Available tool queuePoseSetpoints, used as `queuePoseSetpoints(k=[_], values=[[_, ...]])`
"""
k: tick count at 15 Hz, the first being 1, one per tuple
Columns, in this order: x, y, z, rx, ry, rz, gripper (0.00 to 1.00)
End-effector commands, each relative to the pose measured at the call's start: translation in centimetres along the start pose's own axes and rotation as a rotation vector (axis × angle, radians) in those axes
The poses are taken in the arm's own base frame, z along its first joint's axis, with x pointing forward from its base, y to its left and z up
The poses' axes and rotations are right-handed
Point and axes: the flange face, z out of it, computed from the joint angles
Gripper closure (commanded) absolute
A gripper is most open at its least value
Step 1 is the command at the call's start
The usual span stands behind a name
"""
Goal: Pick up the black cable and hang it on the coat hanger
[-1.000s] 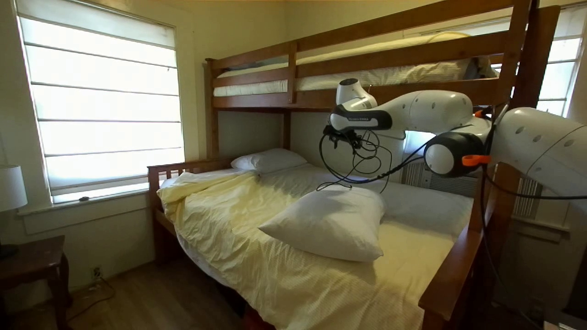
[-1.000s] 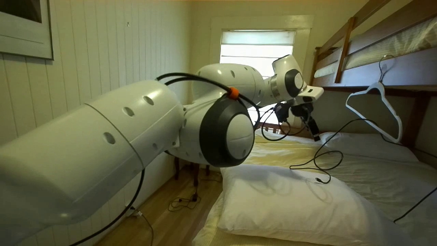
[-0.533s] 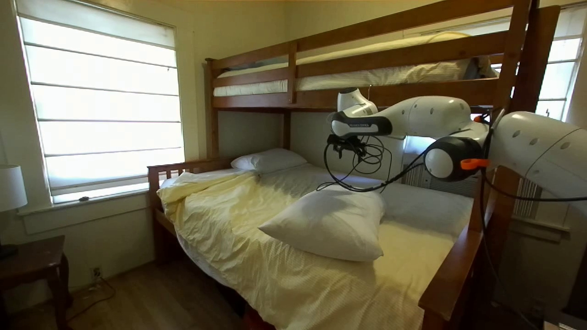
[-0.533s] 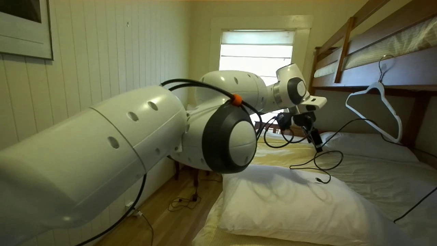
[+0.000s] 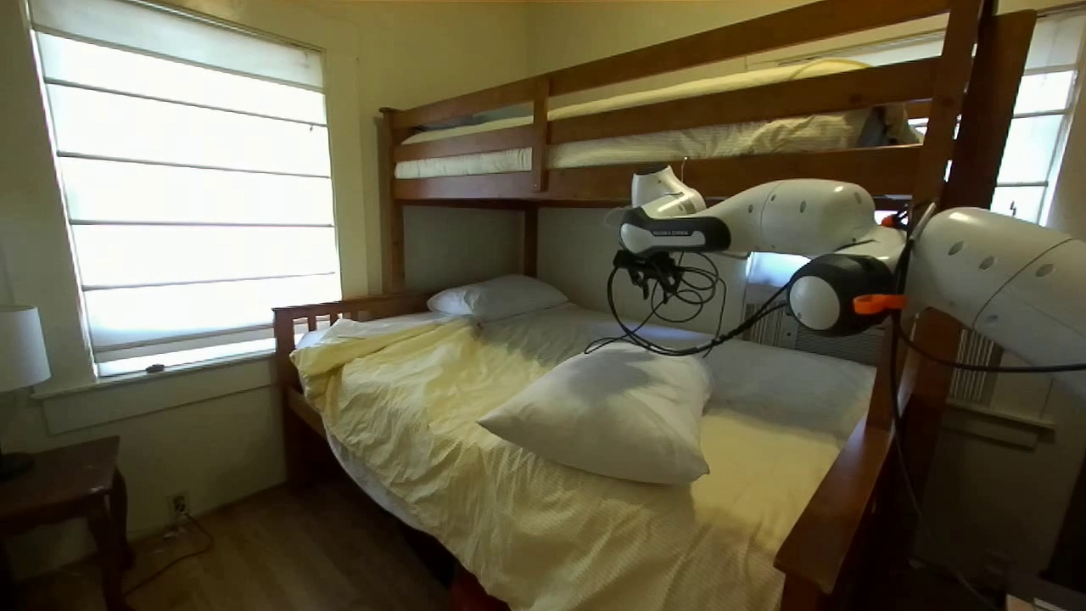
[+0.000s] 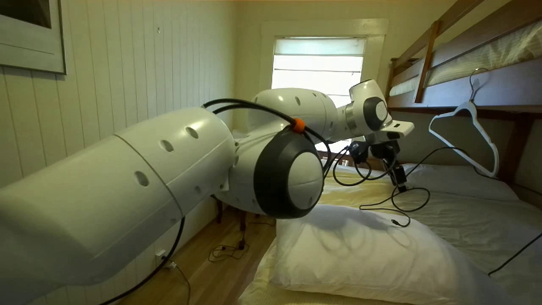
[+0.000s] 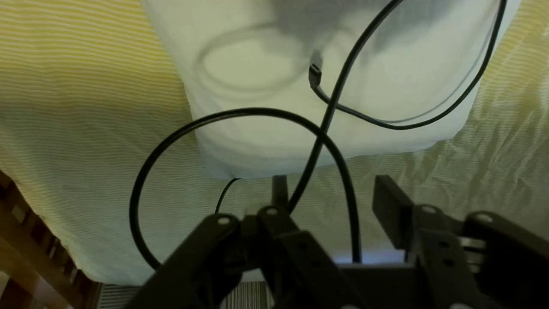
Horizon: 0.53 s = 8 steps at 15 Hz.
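The black cable rises in loops in the wrist view, with its plug above the pillow. In an exterior view the cable stands in loops over the bed and runs up behind the hanger's lower bar. My gripper is open, with strands of the cable between and behind its fingers. In an exterior view the gripper points down at the cable's loop. The white coat hanger hangs from the upper bunk's rail, right of the gripper. In the view with the window at left it is mostly hidden behind the arm.
A white pillow lies on the bed below the gripper, and it shows in an exterior view too. The upper bunk's wooden rail is beside the hanger. Thicker robot cabling hangs in loops at the wrist.
The arm has come down and moved toward the cable and the hanger side. The cable's loop has shifted slightly in the last half second. The hanger and pillow look unchanged.
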Motion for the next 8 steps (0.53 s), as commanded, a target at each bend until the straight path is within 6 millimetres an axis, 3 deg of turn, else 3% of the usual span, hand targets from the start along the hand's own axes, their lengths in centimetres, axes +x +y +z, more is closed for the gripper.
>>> queuePoseSetpoints(k=[1,4,8], values=[[0.23,-0.43,-0.88,0.04,0.013,0.001,0.76],[0.42,-0.61,-1.32,0.057,0.023,0.004,0.97],[1.02,-0.49,-1.82,0.071,0.034,0.017,0.99]])
